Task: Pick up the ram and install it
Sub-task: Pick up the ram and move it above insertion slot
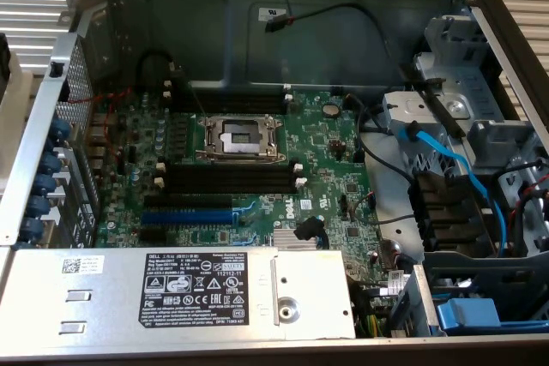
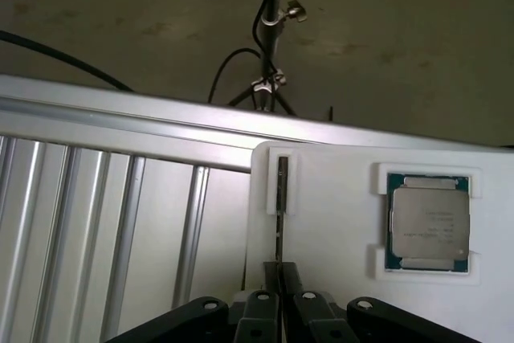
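In the wrist view the ram [image 2: 282, 198] appears edge-on as a thin dark strip standing in a slot of a white holder [image 2: 333, 198]. My gripper [image 2: 279, 291] sits over the strip's near end. Its two black fingers [image 2: 259, 307] are pressed together with the strip running in between them, so it is shut on the ram. In the exterior view the open computer case shows the green motherboard [image 1: 326, 152]. The long black memory slots [image 1: 227, 179] with white end clips lie just in front of the CPU socket [image 1: 240, 136] and hold nothing.
A CPU chip [image 2: 428, 222] rests in another pocket of the white holder. A ribbed metal surface [image 2: 96, 222] lies beside the holder. In the case, a blue expansion slot [image 1: 187, 214], the power supply [image 1: 180, 293] and blue cables [image 1: 446, 160] surround the slots.
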Controlling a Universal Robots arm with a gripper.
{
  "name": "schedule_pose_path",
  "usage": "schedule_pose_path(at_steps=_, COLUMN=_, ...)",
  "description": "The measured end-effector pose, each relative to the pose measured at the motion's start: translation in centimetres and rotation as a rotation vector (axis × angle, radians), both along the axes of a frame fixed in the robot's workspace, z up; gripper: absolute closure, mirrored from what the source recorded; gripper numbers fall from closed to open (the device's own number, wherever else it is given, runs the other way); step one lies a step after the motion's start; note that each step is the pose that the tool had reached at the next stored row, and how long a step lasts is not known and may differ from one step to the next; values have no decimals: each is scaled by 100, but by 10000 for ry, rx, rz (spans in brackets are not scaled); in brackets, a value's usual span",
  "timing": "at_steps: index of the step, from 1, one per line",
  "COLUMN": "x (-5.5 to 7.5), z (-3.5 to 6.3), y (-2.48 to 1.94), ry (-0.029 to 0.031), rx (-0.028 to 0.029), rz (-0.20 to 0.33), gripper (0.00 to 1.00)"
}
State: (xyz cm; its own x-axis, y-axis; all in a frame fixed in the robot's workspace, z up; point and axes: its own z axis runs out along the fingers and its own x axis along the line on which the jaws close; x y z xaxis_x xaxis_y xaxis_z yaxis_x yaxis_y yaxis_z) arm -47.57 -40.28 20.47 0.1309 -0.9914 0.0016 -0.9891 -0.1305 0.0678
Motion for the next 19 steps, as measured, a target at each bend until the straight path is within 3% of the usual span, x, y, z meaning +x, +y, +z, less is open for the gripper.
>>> schedule_pose_path(at_steps=3, x=1, z=4, y=0, ry=-4, rx=10, rz=0, gripper=87)
schedule_pose_path(at_steps=6, x=0, z=13, y=-1, ry=1, rx=58, rz=1, gripper=87)
schedule_pose_path(at_steps=15, x=0, z=44, y=13, ry=21, rx=59, rz=1, gripper=88)
schedule_pose_path(at_steps=19, x=0, z=104, y=14, ry=52, rx=59, rz=-1, gripper=88)
